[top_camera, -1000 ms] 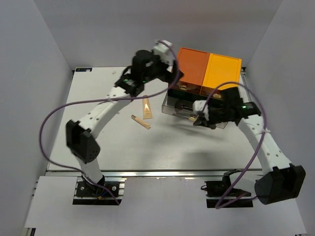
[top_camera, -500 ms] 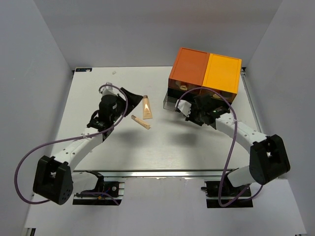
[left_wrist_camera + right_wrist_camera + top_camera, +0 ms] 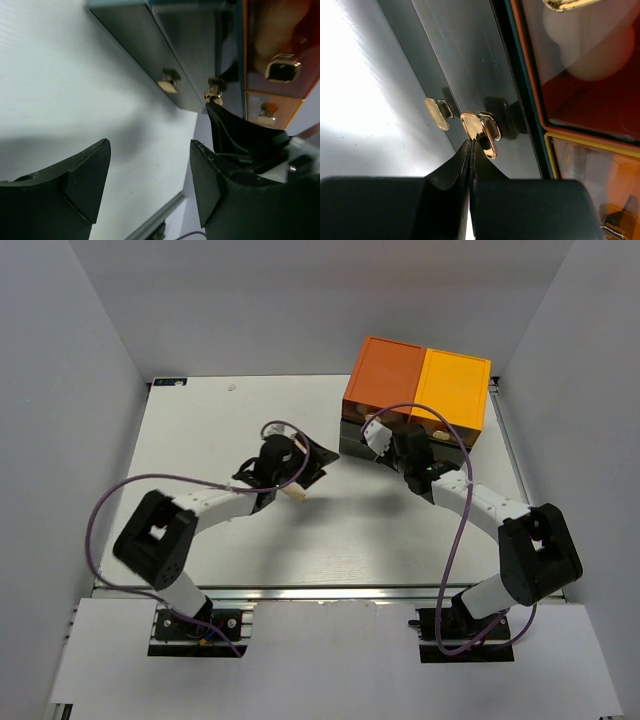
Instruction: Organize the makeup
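Of the makeup, the end of the tan stick (image 3: 296,494) shows, peeking out on the table beneath my left gripper (image 3: 318,466). The beige tube is mostly hidden under that gripper. In the left wrist view the left gripper (image 3: 150,145) is open and empty, low over bare table, facing the box. My right gripper (image 3: 370,432) is at the front of the orange-and-dark drawer box (image 3: 420,390). In the right wrist view it (image 3: 471,142) is shut, its tips touching the gold knob (image 3: 479,132) of the dark lower drawer (image 3: 470,65). Some more makeup shows through the clear front of the orange drawer.
The dark drawer (image 3: 150,55) sits pushed in under the orange drawers (image 3: 280,45), which have gold knobs of their own. The right arm's black finger (image 3: 240,135) shows close to the left gripper's right side. Grey walls enclose the white table (image 3: 200,440).
The left arm left the box, swung out left, then came to the table's middle over the tube and stick. The right gripper moved to the box front. The dark drawer went from pulled out to pushed in.
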